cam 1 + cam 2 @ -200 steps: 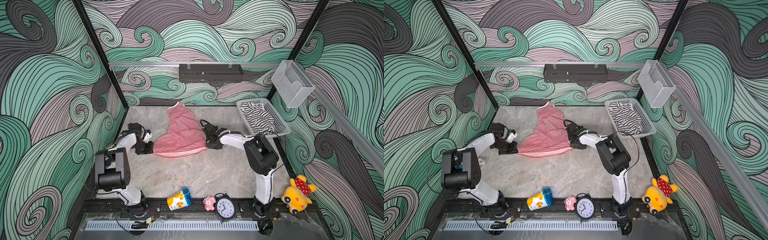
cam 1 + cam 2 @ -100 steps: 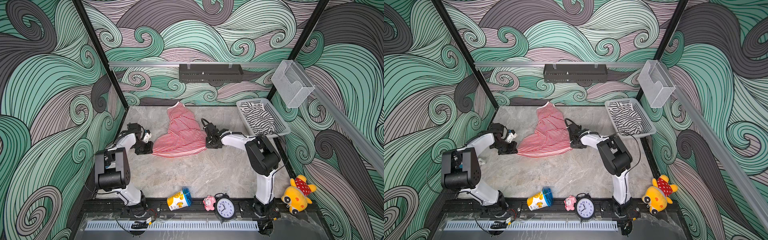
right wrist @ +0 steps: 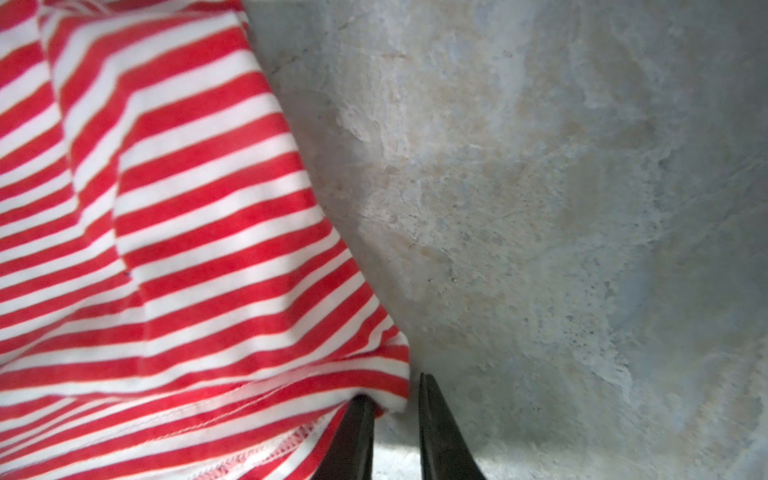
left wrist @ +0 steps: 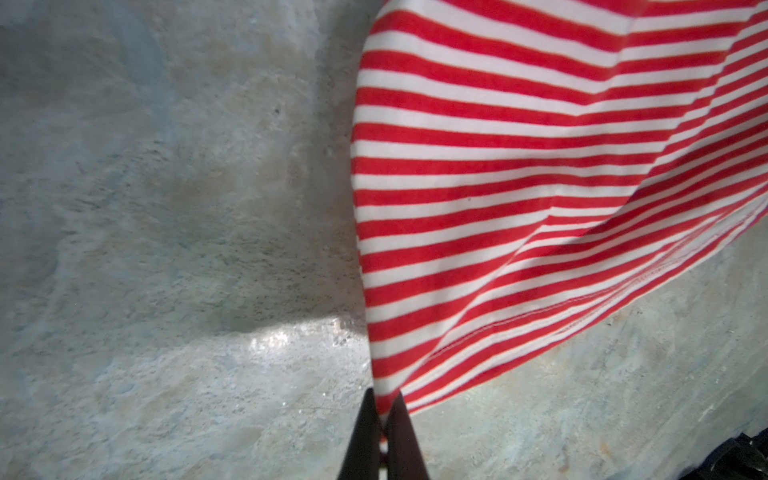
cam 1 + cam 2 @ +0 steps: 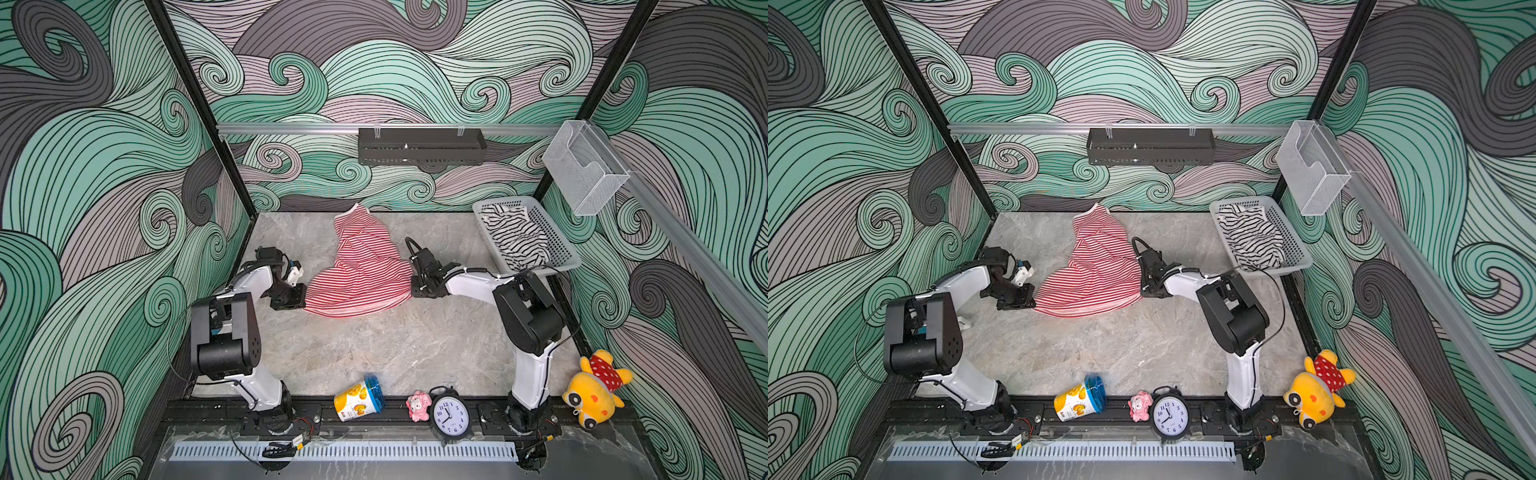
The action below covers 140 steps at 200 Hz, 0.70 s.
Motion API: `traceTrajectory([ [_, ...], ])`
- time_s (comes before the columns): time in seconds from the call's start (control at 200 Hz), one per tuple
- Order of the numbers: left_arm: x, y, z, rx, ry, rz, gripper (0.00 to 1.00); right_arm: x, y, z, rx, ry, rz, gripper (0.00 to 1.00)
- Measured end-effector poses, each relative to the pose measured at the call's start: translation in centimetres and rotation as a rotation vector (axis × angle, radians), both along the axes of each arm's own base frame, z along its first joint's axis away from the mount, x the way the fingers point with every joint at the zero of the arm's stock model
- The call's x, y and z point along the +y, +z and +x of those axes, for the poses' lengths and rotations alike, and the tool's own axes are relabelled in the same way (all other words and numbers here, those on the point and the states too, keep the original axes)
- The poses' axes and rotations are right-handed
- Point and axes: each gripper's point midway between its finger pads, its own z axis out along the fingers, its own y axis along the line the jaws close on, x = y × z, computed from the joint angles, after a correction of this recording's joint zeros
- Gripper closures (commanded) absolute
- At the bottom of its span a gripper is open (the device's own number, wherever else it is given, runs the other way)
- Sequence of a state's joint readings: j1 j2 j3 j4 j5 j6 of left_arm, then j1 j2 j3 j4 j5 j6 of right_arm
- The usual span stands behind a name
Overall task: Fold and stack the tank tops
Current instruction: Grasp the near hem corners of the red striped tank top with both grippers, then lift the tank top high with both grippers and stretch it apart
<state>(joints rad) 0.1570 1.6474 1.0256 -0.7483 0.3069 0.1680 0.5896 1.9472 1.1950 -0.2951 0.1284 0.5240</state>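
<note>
The red-and-white striped knit tank top [image 5: 361, 278] lies on the grey stone worktop [image 5: 374, 345] between your left pincer [image 4: 383, 399], clamped on one hem corner, and your right pincer [image 3: 392, 390], slightly open around the opposite corner.

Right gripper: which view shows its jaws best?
The right wrist view: the right gripper stands with jaws apart, the red-and-white top's hem corner at their tips. Both top views show only its body; the left wrist view misses its jaws.

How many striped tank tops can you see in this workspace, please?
2. The red-and-white tank top lies on the table; the black-and-white tank top sits in the grey basket. Another could hide beneath it.
</note>
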Motion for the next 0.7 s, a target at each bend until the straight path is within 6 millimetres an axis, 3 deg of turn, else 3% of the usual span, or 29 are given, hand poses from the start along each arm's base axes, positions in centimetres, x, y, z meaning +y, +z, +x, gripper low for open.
traceTrajectory([
  [0.33, -0.1, 0.0, 0.0, -0.001, -0.001, -0.006, 1.00, 0.1, 0.0, -0.3, -0.009, -0.007, 0.039, 0.79],
  [0.701, -0.3, 0.1, 0.0, -0.001, -0.002, -0.016, 1.00, -1.2, 0.0, 0.9, -0.025, -0.058, 0.065, 0.82],
])
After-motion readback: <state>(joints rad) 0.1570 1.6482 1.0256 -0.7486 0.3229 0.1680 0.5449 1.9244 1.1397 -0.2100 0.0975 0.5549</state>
